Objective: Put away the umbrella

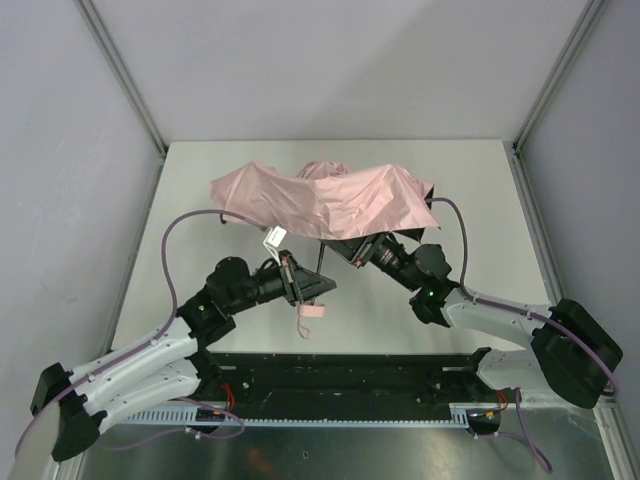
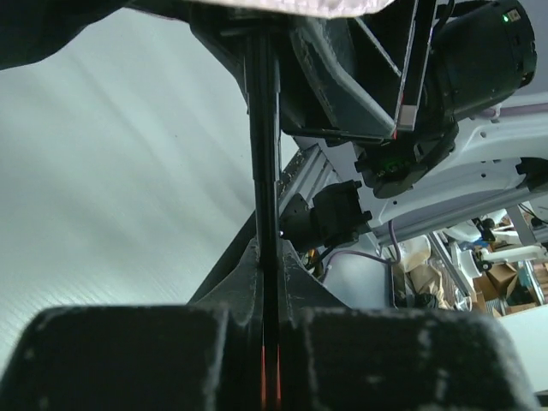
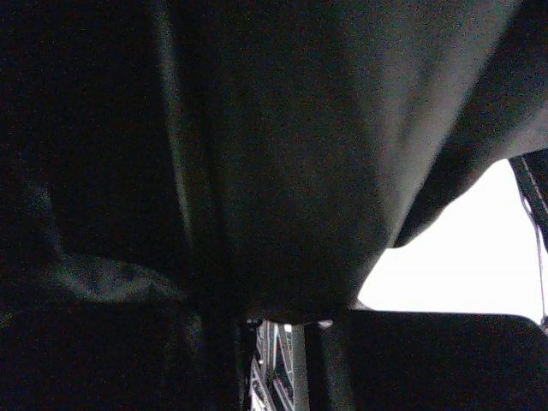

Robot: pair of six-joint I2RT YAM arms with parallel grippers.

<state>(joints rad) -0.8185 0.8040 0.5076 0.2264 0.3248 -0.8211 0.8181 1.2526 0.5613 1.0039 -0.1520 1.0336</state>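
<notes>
The umbrella's pale pink canopy (image 1: 320,198) is held up, crumpled and half collapsed, above the back middle of the white table (image 1: 200,180). Its thin black shaft (image 2: 265,128) runs down toward me, and the small pink handle with loop strap (image 1: 313,310) hangs below. My left gripper (image 1: 298,282) is shut on the shaft just above the handle; in the left wrist view the shaft sits pinched between the fingers (image 2: 271,257). My right gripper (image 1: 354,250) reaches under the canopy's near edge. In the right wrist view dark fabric (image 3: 282,154) covers its fingertips (image 3: 282,338).
A white cable connector sits on my left gripper, near the canopy's near left edge. A black mounting rail (image 1: 340,375) runs along the table's near edge between the arm bases. Grey enclosure walls stand at the left, right and back.
</notes>
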